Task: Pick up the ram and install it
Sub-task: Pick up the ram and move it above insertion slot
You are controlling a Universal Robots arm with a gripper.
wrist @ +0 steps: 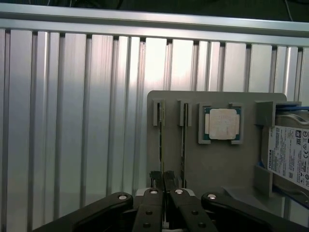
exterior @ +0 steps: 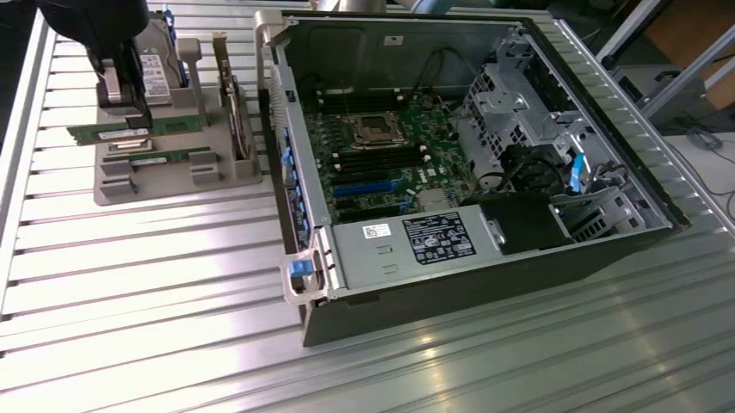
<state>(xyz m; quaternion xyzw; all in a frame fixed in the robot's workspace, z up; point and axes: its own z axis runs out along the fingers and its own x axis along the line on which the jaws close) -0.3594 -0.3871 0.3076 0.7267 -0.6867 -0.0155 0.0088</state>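
Observation:
The ram (wrist: 160, 140) hangs above the grey holder (wrist: 217, 164), and my gripper (wrist: 162, 178) is shut on its middle. A second green stick (wrist: 183, 140) stands in a slot of the holder, apart from the fingers. In the exterior view my gripper (exterior: 124, 116) reaches down above the holder (exterior: 172, 185) at the far left, over the green ram (exterior: 172, 126), with the second stick (exterior: 161, 157) just in front of it.
A square silver processor chip (wrist: 222, 123) and a hard drive (wrist: 289, 154) with a white label also sit in the holder. The open computer case (exterior: 643, 198) lies at the exterior view's right, its motherboard (exterior: 379, 159) exposed. Ribbed aluminium table (exterior: 150, 292) lies all around.

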